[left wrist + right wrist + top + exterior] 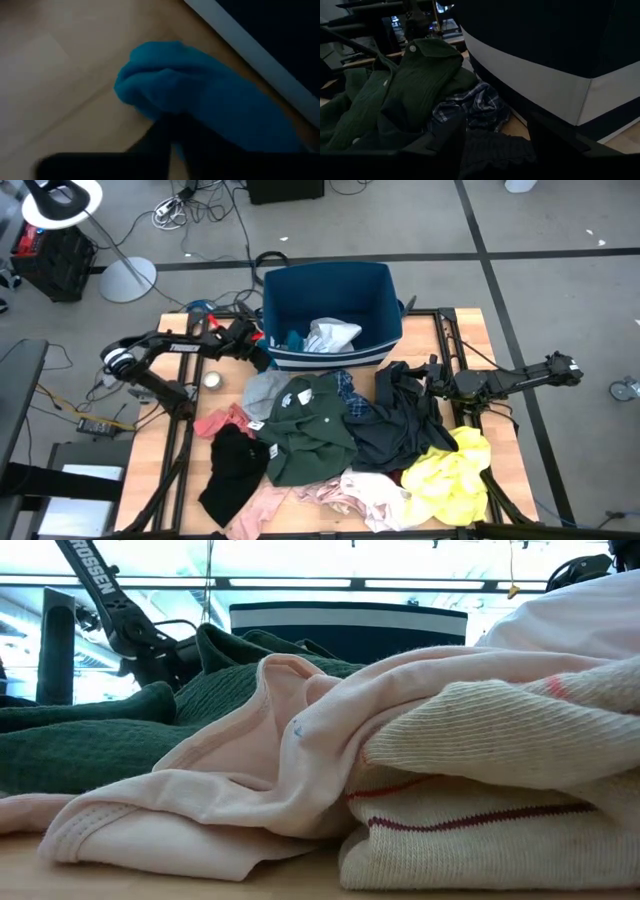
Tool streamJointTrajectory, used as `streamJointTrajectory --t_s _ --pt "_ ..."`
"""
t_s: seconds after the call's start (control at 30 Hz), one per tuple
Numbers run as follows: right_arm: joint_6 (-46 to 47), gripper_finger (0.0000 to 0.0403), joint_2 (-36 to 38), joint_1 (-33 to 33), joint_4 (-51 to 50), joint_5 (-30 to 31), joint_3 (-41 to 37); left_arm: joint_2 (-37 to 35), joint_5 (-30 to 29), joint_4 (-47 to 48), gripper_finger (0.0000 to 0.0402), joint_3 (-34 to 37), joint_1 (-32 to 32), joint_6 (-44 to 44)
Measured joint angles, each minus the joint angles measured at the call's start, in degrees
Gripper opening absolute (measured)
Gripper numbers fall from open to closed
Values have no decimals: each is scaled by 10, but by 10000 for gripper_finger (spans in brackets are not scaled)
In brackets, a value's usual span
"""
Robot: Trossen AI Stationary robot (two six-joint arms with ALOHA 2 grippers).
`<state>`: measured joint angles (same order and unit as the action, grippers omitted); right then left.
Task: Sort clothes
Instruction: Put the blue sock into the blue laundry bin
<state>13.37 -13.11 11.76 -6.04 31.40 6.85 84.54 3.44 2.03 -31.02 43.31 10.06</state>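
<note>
A white garment (331, 335) and a bit of teal cloth (293, 340) already lie in the blue bin (380, 285) at the far side of the desk (160, 450); most of the sorting looks left to do. The pile is spread across the desk: a green shirt (310, 425), black top (235, 465), yellow garment (455, 475), pale pink pieces (365, 495), a plaid item (350, 395) and a dark garment (400, 425). The left tool (262, 352) sits beside the bin's near left corner, its fingers clamped on a blue cloth (200, 107) just above the desk. The right tool (430, 385) rests over the pile's right side, fingers apart, holding nothing.
</note>
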Motion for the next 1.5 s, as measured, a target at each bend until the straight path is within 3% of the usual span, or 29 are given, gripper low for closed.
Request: streamJointTrajectory --t_s 0.17,0.5,0.8,0.93,1.1,1.5 --pt "0 216 0 0 0 0 0 -61 17 57 4 -11 6 25" --pt "0 216 0 0 0 0 0 -231 -19 310 1 -127 5 24" --pt "0 216 0 0 4 0 0 -323 -43 352 0 -242 -25 36" --pt "0 216 0 0 4 0 0 -327 -45 336 0 -297 -39 22" --pt "0 216 0 0 4 0 0 -308 -29 239 0 -333 -56 6" --pt "0 216 0 0 4 0 0 -146 121 83 2 -354 -71 -7"
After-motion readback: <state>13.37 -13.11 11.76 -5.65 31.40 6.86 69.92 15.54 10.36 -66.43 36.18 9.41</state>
